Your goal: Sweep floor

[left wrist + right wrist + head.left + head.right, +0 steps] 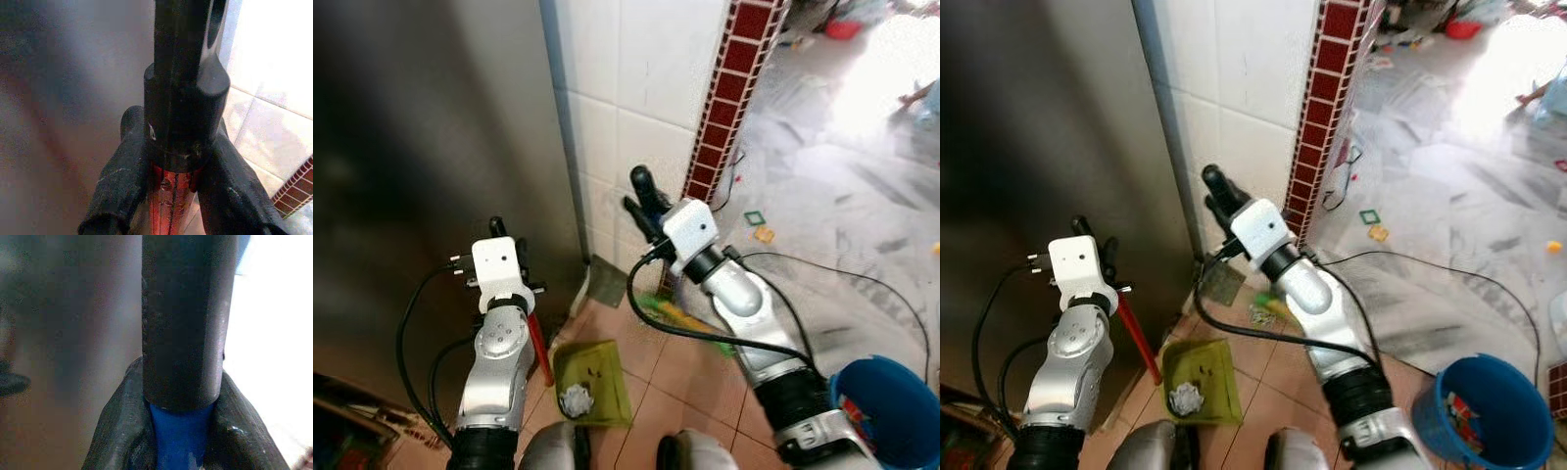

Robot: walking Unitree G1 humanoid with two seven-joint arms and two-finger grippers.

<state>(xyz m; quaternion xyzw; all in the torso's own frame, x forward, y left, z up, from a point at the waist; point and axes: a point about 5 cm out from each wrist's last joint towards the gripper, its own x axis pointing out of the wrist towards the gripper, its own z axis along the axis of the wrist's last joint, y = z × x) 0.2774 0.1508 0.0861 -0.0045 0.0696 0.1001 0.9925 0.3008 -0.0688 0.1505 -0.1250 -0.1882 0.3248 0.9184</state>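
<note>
Blue bucket (1484,411) stands right of green dustpan (1201,380).

Dustpan (1202,380): green, flat on terracotta tile floor, below and just right of left gripper (171,181); crumpled white paper wad (1185,399) and dark specks inside. Dustpan handle (1139,340): red shaft, black top end, upright, clamped between left gripper's fingers. Broom handle (182,440): blue shaft with black cap, pinched between right gripper's (182,431) fingers. Broom head (680,318): green-yellow, on floor below right gripper, partly hidden by arm.
</note>
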